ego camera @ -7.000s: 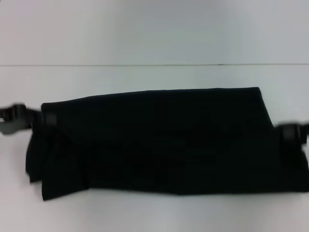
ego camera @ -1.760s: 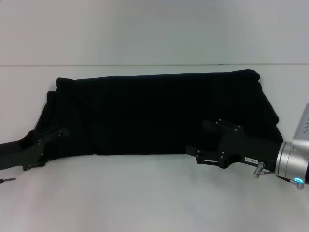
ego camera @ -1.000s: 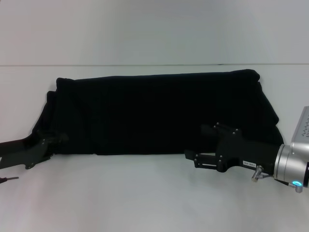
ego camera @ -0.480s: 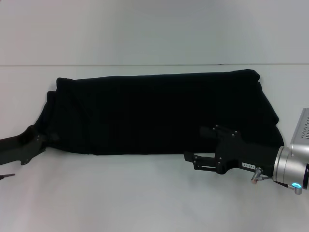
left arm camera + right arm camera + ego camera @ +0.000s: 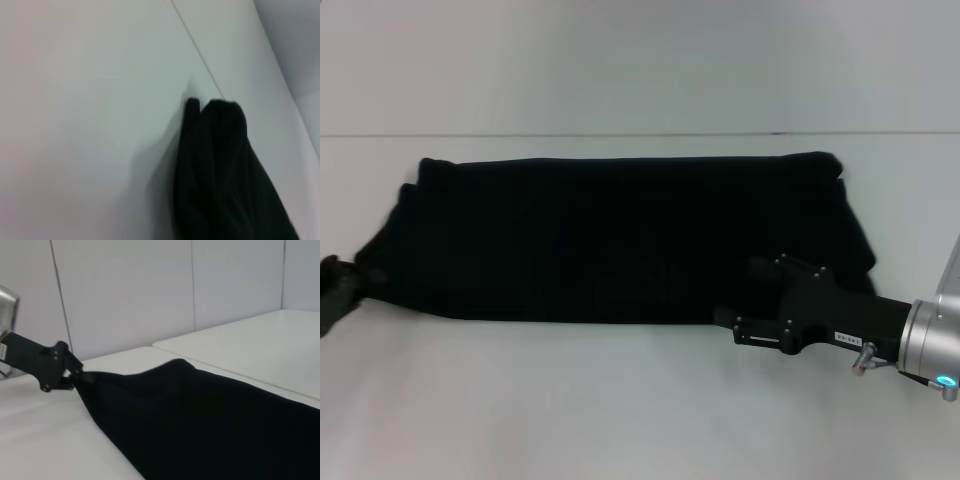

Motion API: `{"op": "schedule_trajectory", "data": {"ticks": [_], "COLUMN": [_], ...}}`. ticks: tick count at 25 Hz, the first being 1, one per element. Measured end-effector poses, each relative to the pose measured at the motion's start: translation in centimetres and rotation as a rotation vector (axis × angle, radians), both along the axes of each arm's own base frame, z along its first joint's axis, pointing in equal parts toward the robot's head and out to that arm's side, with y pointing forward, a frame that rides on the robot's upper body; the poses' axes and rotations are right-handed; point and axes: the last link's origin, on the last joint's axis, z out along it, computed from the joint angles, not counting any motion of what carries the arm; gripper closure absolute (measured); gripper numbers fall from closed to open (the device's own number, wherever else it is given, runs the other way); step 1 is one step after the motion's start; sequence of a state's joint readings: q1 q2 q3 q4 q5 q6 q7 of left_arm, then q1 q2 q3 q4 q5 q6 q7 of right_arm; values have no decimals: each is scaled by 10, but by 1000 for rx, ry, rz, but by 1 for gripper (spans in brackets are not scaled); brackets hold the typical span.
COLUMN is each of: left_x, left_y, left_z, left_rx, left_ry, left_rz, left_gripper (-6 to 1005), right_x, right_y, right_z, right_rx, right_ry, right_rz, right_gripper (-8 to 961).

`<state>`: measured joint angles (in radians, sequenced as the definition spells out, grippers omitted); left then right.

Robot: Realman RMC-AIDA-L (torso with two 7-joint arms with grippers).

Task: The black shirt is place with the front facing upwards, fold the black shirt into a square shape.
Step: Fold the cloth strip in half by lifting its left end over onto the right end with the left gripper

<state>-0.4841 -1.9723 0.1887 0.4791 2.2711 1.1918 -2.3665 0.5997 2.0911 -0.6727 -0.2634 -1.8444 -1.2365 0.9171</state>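
The black shirt (image 5: pixel 610 240) lies as a long folded band across the white table, with no print showing. My left gripper (image 5: pixel 345 285) is at the table's far left edge, shut on the shirt's left end. The right wrist view shows this gripper (image 5: pixel 82 377) far off, pinching the corner of the shirt (image 5: pixel 210 415), which rises slightly toward it. My right gripper (image 5: pixel 725 322) sits low at the shirt's near edge, right of the middle, touching or overlapping the hem. The left wrist view shows only one bunched end of the shirt (image 5: pixel 215 170).
The bare white table (image 5: pixel 620 410) stretches in front of the shirt and behind it. A thin seam (image 5: pixel 620 134) crosses the table behind the shirt. My right arm's silver wrist (image 5: pixel 930 350) comes in from the right edge. White wall panels (image 5: pixel 125 290) stand behind the table.
The whole shirt has slid to the left, its left end drawn out by the left gripper, which has retreated toward the left edge. The right gripper has shifted slightly right.
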Motion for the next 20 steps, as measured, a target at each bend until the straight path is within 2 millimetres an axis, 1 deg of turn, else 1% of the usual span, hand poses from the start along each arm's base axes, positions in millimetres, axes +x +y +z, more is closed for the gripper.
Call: {"op": "schedule_trajectory", "data": {"ticks": [4,6,11,13,16,19,20], "left_x": [-11,-13,-12,-6,12,40,53], "left_y": [-5,-5,-4,1,12,30,38], "left_z": [17,22,27,27,29,30,30], "left_rx": [54,64,68,67,67,69,66], "left_ry": [21,27,29,14,-28,-82,-103], "left_rz": [26,31,22,-2,-71,-171,-218], "left_gripper": [936,932,924,920,915,910,908], "right_x": [3,6,12,16,24,32,34], "right_y": [-1,-1,-4,-5,-9,-14,-15], "right_z": [3,4,8,11,16,21,22], "right_rx": [11,18,37,50,72,91,95], "right_ry": [1,3,8,11,21,25,25], "right_rz": [-11,-20,-44,-57,-80,-106,-113], "right_gripper": [19,19,19,19,19,19,19]}}
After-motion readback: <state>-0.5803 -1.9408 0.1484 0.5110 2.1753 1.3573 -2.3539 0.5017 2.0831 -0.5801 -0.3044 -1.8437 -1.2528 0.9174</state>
